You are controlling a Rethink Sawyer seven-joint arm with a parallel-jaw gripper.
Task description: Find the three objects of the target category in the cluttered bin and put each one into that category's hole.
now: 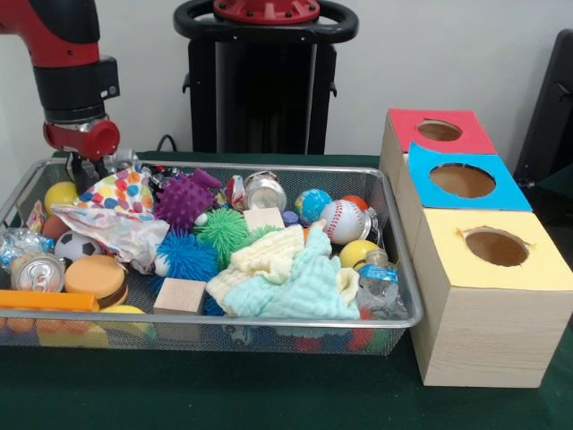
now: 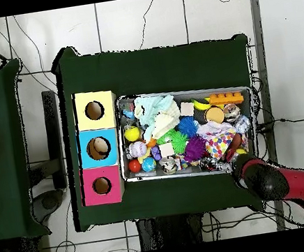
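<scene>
The wire mesh bin (image 1: pixel 269 320) stands on the green table, packed with toys; it also shows in the overhead view (image 2: pixel 181 90). My gripper (image 1: pixel 89 166) hangs over the bin's far left corner, its tip half hidden behind a polka-dot cloth (image 1: pixel 121 191). In the overhead view the gripper (image 2: pixel 237 151) is at the bin's lower right corner. No soft toy animal shows clearly; they are hidden in the clutter. The red-surround hole (image 1: pixel 439 131) tops the farthest wooden box, right of the bin, and shows in the overhead view (image 2: pixel 102 186).
The blue-surround hole (image 1: pixel 462 180) and yellow-surround hole (image 1: pixel 496 246) sit nearer the camera. In the bin lie purple (image 1: pixel 183 202), green (image 1: pixel 222 231) and blue (image 1: pixel 186 255) spiky balls, a baseball (image 1: pixel 343 221), pale cloths (image 1: pixel 286 273), cans (image 1: pixel 265 191) and a wood block (image 1: pixel 180 296).
</scene>
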